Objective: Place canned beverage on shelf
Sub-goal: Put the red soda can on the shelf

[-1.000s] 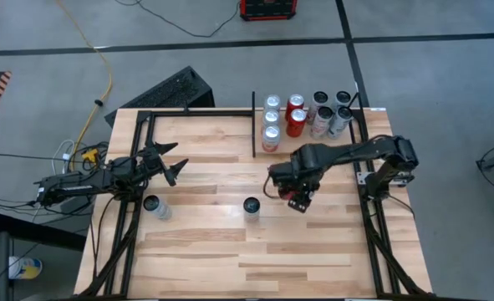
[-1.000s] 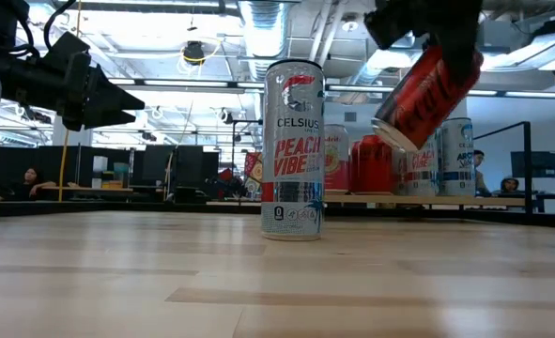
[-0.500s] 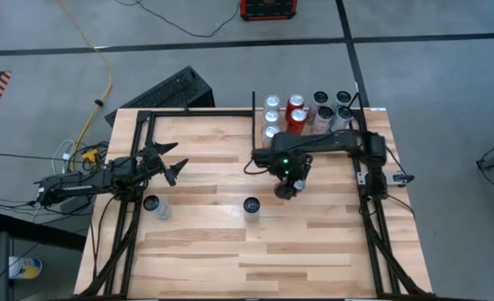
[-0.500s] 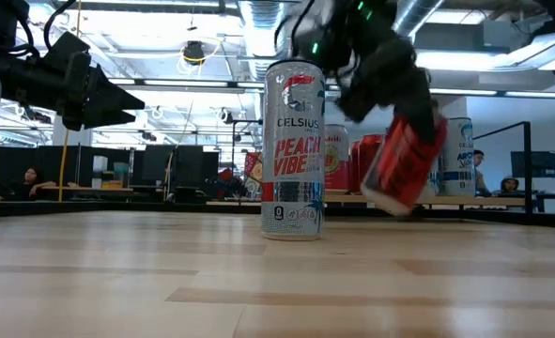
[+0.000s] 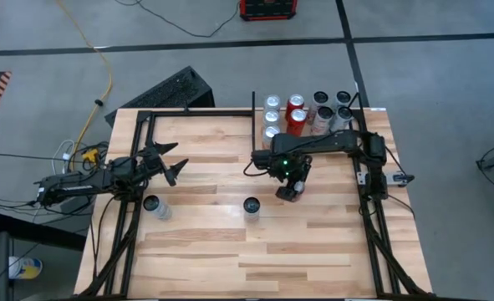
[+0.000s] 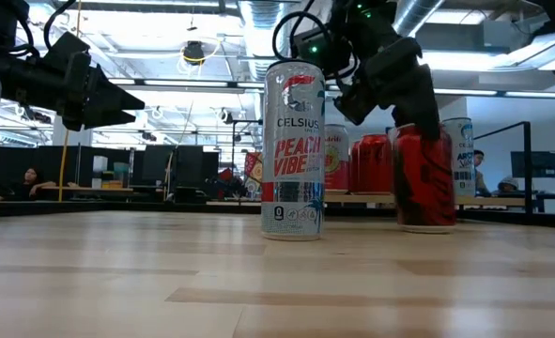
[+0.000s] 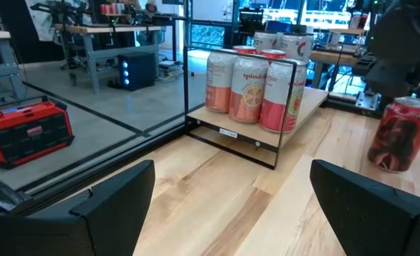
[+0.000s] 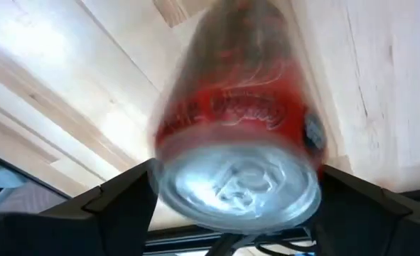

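Fingers of the right hand (image 6: 418, 117) spread wide around the upright red can (image 6: 424, 178), gripping doubtful.

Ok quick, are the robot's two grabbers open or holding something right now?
Left gripper: jaws open, holding nothing.
Right gripper: around the upright red metal drink can; cannot tell whether it grips it or has let go.

The worktop (image 5: 230, 251) is pale wooden planks framed by thin black rails, with a short black divider bar (image 5: 253, 125) near the far edge. Beyond that bar a cluster of cans (image 5: 307, 114) stands in the far right corner. A red can (image 6: 424, 178) stands upright mid-table, a Celsius can (image 6: 293, 150) nearby, and another can (image 5: 155, 206) toward the left.
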You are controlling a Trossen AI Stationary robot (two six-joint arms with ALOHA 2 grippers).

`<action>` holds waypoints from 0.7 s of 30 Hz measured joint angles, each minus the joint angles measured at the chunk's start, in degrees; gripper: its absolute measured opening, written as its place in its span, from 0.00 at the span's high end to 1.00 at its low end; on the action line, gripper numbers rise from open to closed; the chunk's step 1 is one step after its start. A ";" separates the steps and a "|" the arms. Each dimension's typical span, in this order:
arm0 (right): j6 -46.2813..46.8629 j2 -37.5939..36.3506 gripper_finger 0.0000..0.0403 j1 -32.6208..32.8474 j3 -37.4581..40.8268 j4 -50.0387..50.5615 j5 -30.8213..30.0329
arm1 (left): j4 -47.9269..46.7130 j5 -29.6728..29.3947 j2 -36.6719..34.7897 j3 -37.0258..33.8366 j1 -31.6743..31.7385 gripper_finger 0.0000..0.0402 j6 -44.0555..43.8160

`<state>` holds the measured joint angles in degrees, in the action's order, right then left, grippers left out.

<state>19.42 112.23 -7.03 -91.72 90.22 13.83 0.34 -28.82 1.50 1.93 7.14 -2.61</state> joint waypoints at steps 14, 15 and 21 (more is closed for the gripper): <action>1.83 -2.14 0.08 0.66 0.07 -0.02 -8.35 | 0.01 -0.04 0.00 0.01 0.02 0.10 0.00; 2.27 -2.92 0.08 0.68 0.07 -0.11 -8.37 | 0.00 -0.04 0.00 0.00 0.00 0.10 0.00; 6.45 -9.13 0.08 2.33 0.07 -2.11 -11.90 | 0.00 -0.06 0.00 0.00 0.00 0.10 0.00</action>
<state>25.87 103.10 -4.70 -91.66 88.11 1.92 0.34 -28.88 1.50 1.93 7.14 -2.61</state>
